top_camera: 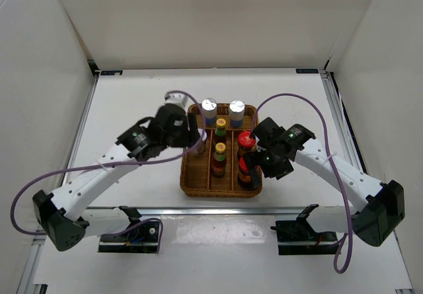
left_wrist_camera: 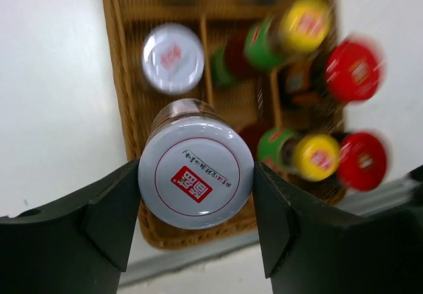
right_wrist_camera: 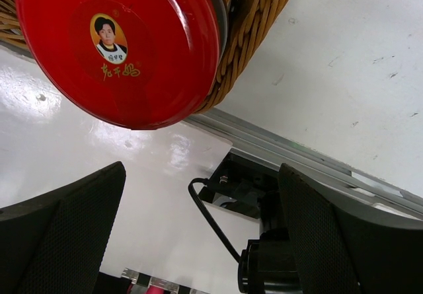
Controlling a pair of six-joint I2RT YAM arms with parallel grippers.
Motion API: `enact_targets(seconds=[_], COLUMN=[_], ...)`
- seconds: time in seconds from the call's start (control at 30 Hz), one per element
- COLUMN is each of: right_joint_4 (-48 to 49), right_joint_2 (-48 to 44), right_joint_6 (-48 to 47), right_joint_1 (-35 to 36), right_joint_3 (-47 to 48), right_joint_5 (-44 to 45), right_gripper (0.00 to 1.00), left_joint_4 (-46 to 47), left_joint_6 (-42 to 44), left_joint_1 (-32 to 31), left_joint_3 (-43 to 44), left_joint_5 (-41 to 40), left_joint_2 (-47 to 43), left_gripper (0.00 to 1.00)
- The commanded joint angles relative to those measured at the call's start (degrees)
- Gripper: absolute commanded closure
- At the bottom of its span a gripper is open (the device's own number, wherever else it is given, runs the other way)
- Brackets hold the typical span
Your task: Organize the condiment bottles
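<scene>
My left gripper (left_wrist_camera: 196, 196) is shut on a short jar with a pale purple lid (left_wrist_camera: 196, 173), over the near end of the wicker tray's left column. Whether the jar stands on the tray floor I cannot tell. A second such jar (left_wrist_camera: 172, 57) stands further back in that column. From above, my left gripper (top_camera: 197, 139) is at the tray's (top_camera: 188, 182) left side. Two silver-capped bottles (top_camera: 209, 107) stand at the back, two yellow-capped ones (top_camera: 220, 150) in the middle column, and two red-capped ones (top_camera: 246, 139) on the right. My right gripper (top_camera: 256, 168) is open beside the near red cap (right_wrist_camera: 119, 43), holding nothing.
The tray's wicker rim (right_wrist_camera: 254, 30) is beside and below my right fingers. A metal rail (top_camera: 211, 209) runs along the table's near edge, with the arm mounts (top_camera: 301, 231) and a black cable (right_wrist_camera: 211, 215) below it. Purple cables (top_camera: 297, 99) loop over the table.
</scene>
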Motion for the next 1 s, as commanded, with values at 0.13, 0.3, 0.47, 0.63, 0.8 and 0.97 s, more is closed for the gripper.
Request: enact_targets(seconds=[0.13, 0.3, 0.47, 0.63, 0.8, 0.97], right_joint_4=[0.59, 1.11, 1.11, 1.11, 1.11, 1.11], right_joint_2=[-2.31, -2.32, -2.32, -2.84, -2.84, -3.37], right_joint_6=[-1.22, -1.22, -1.22, -1.22, -0.69, -0.69], right_joint_1=[-0.23, -0.23, -0.23, -0.23, -0.23, -0.23], right_joint_3=[-1.11, -1.11, -1.11, -1.11, -1.11, -1.11], right_joint_5=[-1.69, -1.69, -2.21, -1.69, -1.69, -1.17], right_gripper=[0.01, 0.01, 0.01, 0.01, 0.01, 0.01], left_joint_4=[-0.18, 0.97, 1.49, 1.49, 2.02, -0.79], left_joint_6=[-9.15, -9.67, -9.67, -13.27, -11.53, -11.77], left_joint_1=[-7.96, -9.81, -9.81, -9.81, -9.81, -9.81], left_joint_3=[-7.14, -7.15, -5.48, -6.0, -6.01, -3.63], left_joint_5=[-7.97, -9.9, -11.22, -10.09, -9.03, -9.02], left_joint_2=[1.72, 6.03, 13.4, 17.2, 17.12, 13.26], left_gripper=[0.89, 0.89, 0.89, 0.85, 0.03, 0.0])
